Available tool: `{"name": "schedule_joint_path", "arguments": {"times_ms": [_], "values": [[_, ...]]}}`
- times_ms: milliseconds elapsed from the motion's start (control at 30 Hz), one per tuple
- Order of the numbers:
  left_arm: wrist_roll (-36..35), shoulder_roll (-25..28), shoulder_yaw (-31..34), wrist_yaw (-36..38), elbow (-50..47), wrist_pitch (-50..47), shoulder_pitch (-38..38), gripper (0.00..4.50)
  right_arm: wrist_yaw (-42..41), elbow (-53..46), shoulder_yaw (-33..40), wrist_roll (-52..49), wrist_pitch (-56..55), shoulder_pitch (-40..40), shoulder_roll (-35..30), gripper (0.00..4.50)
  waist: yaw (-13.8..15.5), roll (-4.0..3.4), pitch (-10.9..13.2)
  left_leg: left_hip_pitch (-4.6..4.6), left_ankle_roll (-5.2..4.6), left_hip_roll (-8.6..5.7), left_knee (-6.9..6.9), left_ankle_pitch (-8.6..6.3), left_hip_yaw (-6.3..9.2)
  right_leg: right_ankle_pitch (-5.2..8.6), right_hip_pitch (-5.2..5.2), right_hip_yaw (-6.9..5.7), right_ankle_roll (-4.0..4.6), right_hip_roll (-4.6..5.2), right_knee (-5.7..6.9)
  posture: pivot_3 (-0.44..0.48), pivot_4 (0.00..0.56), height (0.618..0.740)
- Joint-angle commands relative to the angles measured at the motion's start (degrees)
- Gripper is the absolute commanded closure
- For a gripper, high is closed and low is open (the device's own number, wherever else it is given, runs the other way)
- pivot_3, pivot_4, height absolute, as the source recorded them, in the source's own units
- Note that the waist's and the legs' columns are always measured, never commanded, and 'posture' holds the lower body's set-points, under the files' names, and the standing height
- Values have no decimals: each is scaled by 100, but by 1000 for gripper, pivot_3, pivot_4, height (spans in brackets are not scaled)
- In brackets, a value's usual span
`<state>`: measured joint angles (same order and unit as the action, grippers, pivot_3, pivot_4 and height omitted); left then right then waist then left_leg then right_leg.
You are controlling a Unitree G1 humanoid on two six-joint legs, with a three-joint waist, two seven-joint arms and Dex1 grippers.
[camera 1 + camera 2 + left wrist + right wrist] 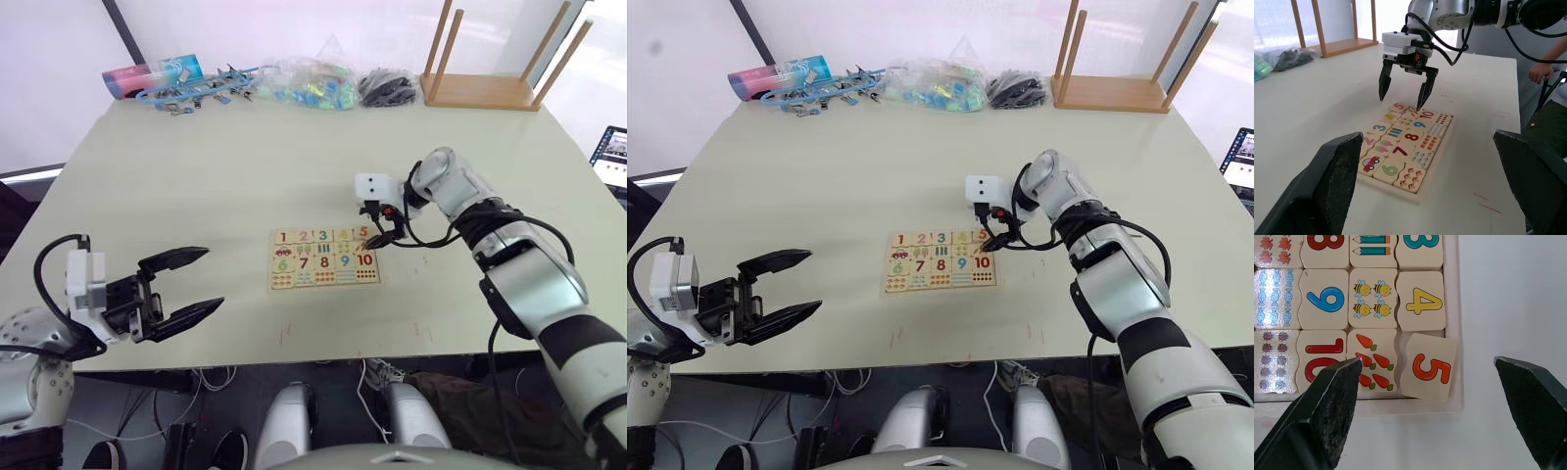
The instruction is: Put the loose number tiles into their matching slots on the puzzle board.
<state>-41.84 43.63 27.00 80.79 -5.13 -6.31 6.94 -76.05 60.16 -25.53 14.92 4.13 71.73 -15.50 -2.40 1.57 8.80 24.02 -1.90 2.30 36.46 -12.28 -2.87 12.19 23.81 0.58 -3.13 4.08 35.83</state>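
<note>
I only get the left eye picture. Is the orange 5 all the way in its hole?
Observer: No. In the right wrist view the orange 5 tile sits crooked in the corner slot of the puzzle board.
Operator: Is the 4 okay?
Observer: Yes, the yellow 4 tile lies straight.
Operator: Is the claw holding the 5?
Observer: No. The right gripper hangs open above it.

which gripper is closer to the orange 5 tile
Right. The right gripper hovers just over the orange 5 tile, which lies askew in the puzzle board's corner slot. The left gripper hangs well off to the board's left.
</note>
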Motion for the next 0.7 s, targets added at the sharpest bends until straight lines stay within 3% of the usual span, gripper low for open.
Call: {"name": "schedule_joint_path", "arguments": {"times_ms": [33, 100, 133, 167, 400, 700], "values": [[-69, 48, 130, -9, -173, 46, -20, 0, -144, 7, 266, -164, 49, 265, -95, 20, 1, 0, 0, 0, 0, 0, 0, 0, 0, 0, 0, 0, 0, 0, 0, 0, 150, 740], [-72, 46, 125, -10, -176, 42, -23, 0, -135, 29, 383, -233, 60, 272, -119, 20, 2, 0, 0, 0, 0, 1, -1, 0, 0, 0, 0, 0, 0, 0, -1, 0, 150, 740], [-72, 46, 122, -9, -174, 41, -27, 0, -76, 42, 467, -284, 31, 262, -127, 530, 2, 1, 0, 0, 0, 1, -1, 0, 1, 0, 0, -1, 0, 1, -1, 0, 150, 740], [-72, 46, 119, -8, -171, 39, -29, 0, -14, 54, 548, -335, -22, 246, -134, 728, 1, 0, 0, 0, 0, 1, -1, 0, 1, 0, 0, -1, 0, 1, -2, 0, 150, 740], [-69, 53, 99, -10, -154, 33, -73, 0, 346, 276, 852, -450, -498, 49, -155, 4466, -1, 1, -1, 0, 0, 2, -2, 0, -1, 0, -1, 1, 0, 2, -1, 0, 150, 740], [-66, 59, 85, 8, -127, 15, -124, 0, 520, 523, 825, -368, -970, -141, -81, 4466, -5, 1, 0, 0, 0, 1, -2, 0, -2, 0, -1, 2, 0, 0, -1, 0, 150, 740]]}}
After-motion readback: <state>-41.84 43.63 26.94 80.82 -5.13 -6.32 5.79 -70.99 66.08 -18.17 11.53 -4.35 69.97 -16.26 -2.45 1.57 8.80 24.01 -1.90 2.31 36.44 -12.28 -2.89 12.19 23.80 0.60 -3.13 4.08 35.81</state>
